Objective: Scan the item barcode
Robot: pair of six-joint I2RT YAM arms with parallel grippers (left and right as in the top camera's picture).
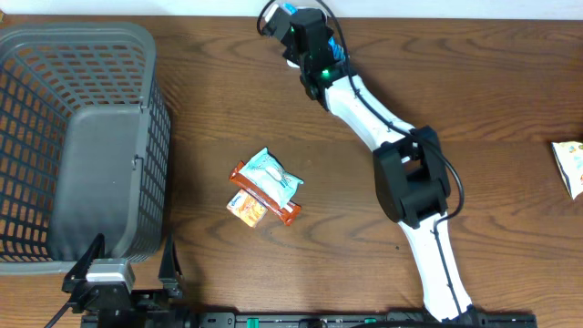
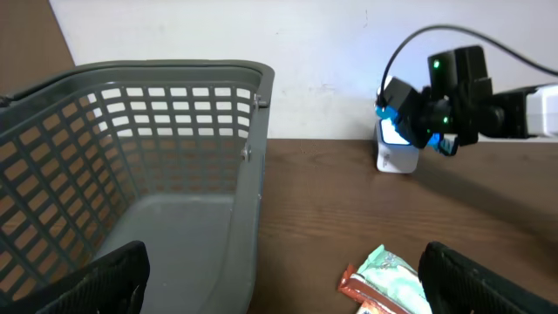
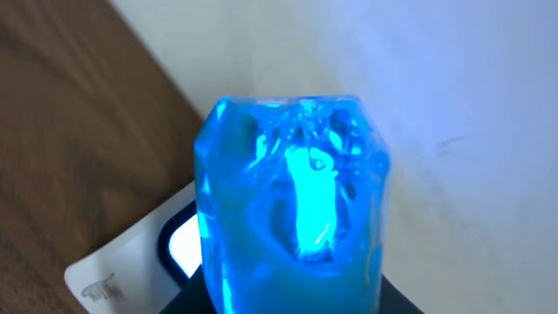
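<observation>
Right tool (image 1: 293, 18) is clenched on the item, a small blue translucent packet (image 3: 292, 218) that fills the right wrist view and glows brightly. I cannot make out a barcode on the face that shows. The packet's long axis runs out along the tool's fingers, pointing away from the wrist.

Just beyond and below the right tool sits the white scanner (image 2: 392, 155), against the wall at the back edge of the tabletop (image 1: 455, 91). In the right wrist view its lit window (image 3: 174, 249) peeks out beside the packet's lower left, so the packet hangs close in front of it; whether the two touch I cannot tell. The coming move looks to turn on that one relation: the coded side has to face the window lying just ahead of the tool.

The right arm (image 1: 364, 114) reaches diagonally from its base, bent at the dark elbow (image 1: 414, 178), wrist dipped toward the scanner. It is plainly the nearer arm.

Left tool (image 1: 126, 266) is released, fingers spread wide, well apart from the scanner and just beside the grey basket (image 1: 155, 118). A small heap of snack packets (image 1: 264, 187) lies between the two tools.
</observation>
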